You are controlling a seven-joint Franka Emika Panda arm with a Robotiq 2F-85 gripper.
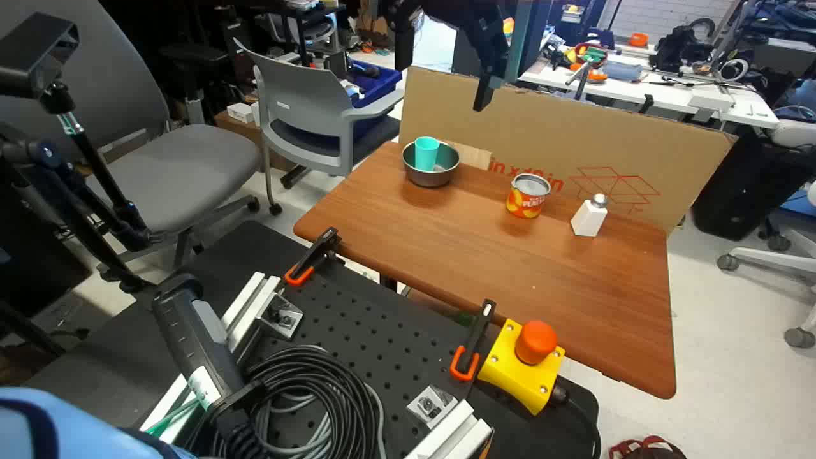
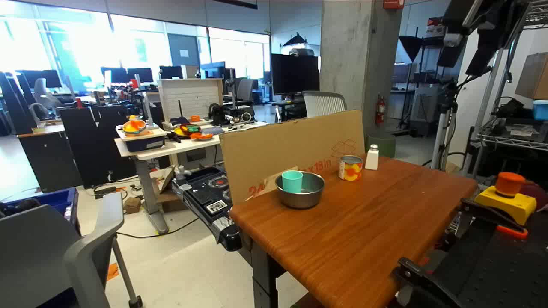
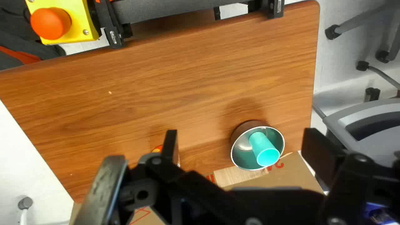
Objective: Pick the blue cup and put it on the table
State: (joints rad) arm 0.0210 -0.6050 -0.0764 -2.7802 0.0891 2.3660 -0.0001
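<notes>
The blue cup (image 1: 426, 154) stands inside a metal bowl (image 1: 428, 180) near the back corner of the brown table (image 1: 484, 268). The cup (image 2: 292, 183) and bowl (image 2: 301, 201) also show in an exterior view on the table (image 2: 364, 239). My gripper (image 1: 444, 80) is open and empty, high above the table. In the wrist view the gripper (image 3: 242, 137) has its fingers wide apart, and the cup (image 3: 264, 149) and bowl (image 3: 244, 159) show between them, well below. The cup leans toward one side of the bowl in that view; its base is partly hidden in exterior views.
An orange-labelled can (image 1: 526, 197) and a white shaker (image 1: 588, 218) stand on the table beyond the bowl. A cardboard sheet (image 1: 574, 146) stands upright along the back edge. A black board with clamps and a yellow button box (image 1: 510, 366) lies along the front edge.
</notes>
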